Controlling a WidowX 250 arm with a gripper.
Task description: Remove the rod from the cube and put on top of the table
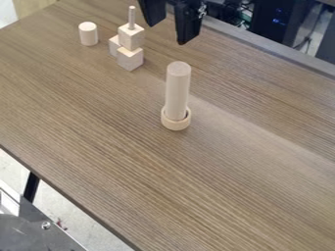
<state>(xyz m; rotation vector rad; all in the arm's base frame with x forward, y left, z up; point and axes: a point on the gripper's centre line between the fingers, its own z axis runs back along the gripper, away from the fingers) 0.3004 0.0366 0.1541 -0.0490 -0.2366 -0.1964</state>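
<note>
Thin rod (131, 18) upright on the upper cube (131, 37), open pincer (168, 33) near it.
The pincer's two dark fingers stand apart at the top edge, its upper part cut off there, to the right of the rod. The tabletop (216, 196) runs wide from the ring (176, 123) to its near left edge, with room too between the ring and the cubes. How deep the rod sits in the cube is hidden; the rear cube (114, 45) is partly covered by its neighbours, the front cube (130, 59) showing more of itself. Rod and square-edged cubes look like pale, plain wood, as do the short cylinder (88, 34) just beside them and the tall, smooth cylinder (177, 90) upright inside the round ring; long streaks of grain mark the brown tabletop.
</note>
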